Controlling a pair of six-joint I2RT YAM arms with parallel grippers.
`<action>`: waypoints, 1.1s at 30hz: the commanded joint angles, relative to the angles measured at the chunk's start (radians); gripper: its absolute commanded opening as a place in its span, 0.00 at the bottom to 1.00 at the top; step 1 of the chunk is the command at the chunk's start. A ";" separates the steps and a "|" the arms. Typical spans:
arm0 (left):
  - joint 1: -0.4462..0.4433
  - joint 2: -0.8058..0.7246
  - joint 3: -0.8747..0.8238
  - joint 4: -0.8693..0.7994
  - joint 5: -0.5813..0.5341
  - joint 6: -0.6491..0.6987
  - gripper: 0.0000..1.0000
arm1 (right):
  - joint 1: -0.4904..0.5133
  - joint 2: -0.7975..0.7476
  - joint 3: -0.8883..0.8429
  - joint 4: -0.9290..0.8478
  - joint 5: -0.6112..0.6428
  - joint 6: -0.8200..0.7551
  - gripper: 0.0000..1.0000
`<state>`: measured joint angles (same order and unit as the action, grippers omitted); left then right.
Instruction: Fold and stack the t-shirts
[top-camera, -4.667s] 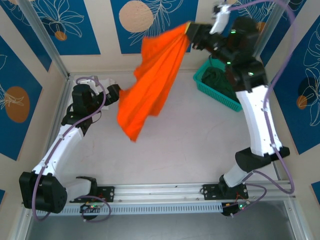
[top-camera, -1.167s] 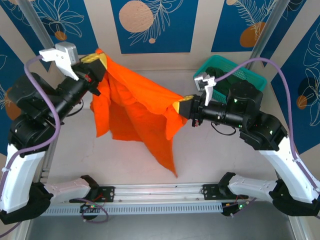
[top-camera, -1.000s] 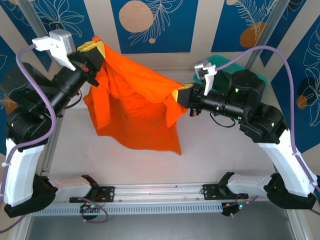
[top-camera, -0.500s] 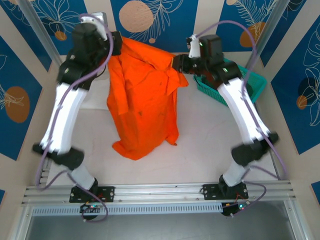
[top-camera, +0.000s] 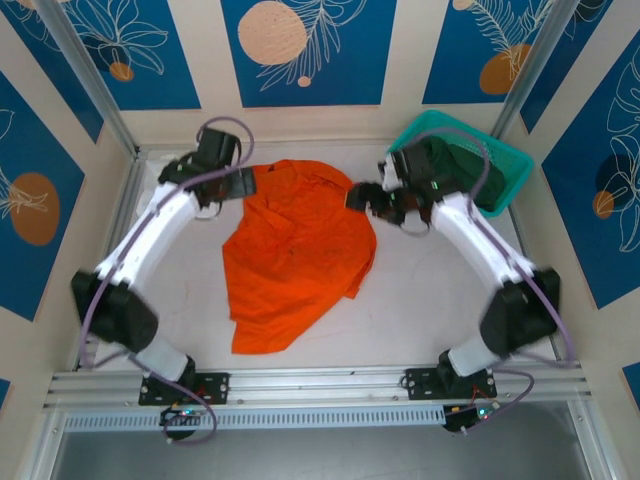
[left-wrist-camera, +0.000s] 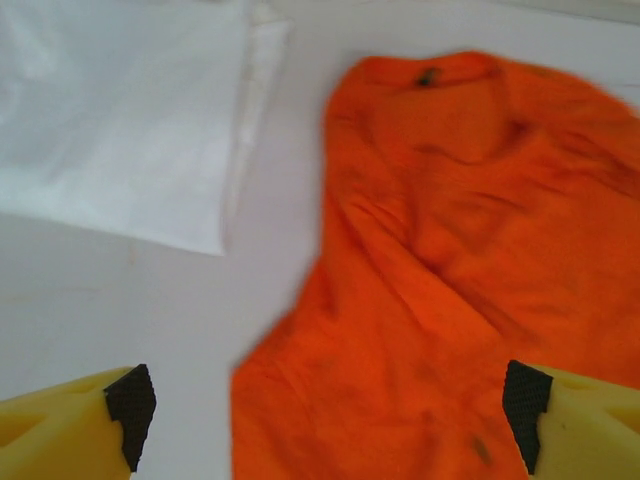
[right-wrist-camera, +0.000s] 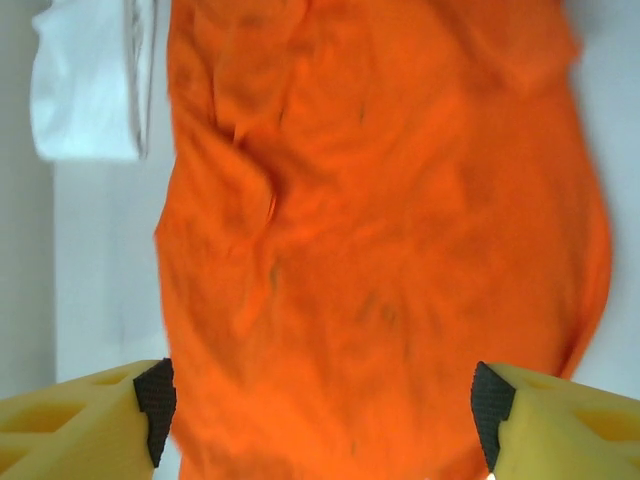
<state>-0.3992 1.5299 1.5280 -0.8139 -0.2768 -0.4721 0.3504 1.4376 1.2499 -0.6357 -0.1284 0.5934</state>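
Note:
The orange t-shirt (top-camera: 295, 255) lies spread on the table, collar toward the back and hem toward the front left. My left gripper (top-camera: 248, 186) stands open at the shirt's back left corner. In the left wrist view the left gripper (left-wrist-camera: 330, 415) has orange t-shirt (left-wrist-camera: 450, 280) cloth under it and nothing between the fingers. My right gripper (top-camera: 362, 197) is open at the back right corner, and the right gripper (right-wrist-camera: 325, 410) hovers over the orange t-shirt (right-wrist-camera: 380, 230). A folded white t-shirt (left-wrist-camera: 120, 110) lies beside the orange one. The dark green t-shirt (top-camera: 450, 170) sits in the basket.
The teal mesh basket (top-camera: 507, 165) stands at the back right, behind the right arm. The white t-shirt (right-wrist-camera: 90, 90) lies at the back left by the metal frame post (top-camera: 95, 85). Bare table (top-camera: 430, 300) stretches to the front right of the orange shirt.
Both arms swung the hanging orange shirt toward the back and lowered it onto the table. Both grippers have let go of it, and it now lies flat.

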 joint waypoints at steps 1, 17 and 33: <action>-0.124 -0.090 -0.251 0.109 0.063 -0.049 0.90 | 0.021 -0.111 -0.283 0.212 -0.060 0.080 0.80; -0.276 -0.385 -1.020 0.375 0.232 -0.320 0.69 | 0.110 0.013 -0.547 0.246 -0.040 0.073 0.50; -0.292 -0.477 -1.180 0.498 0.236 -0.415 0.08 | 0.165 0.133 -0.331 0.140 0.134 0.016 0.00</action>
<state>-0.6750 1.0668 0.3805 -0.3336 -0.0692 -0.8585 0.5251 1.6028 0.8368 -0.4244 -0.0799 0.6460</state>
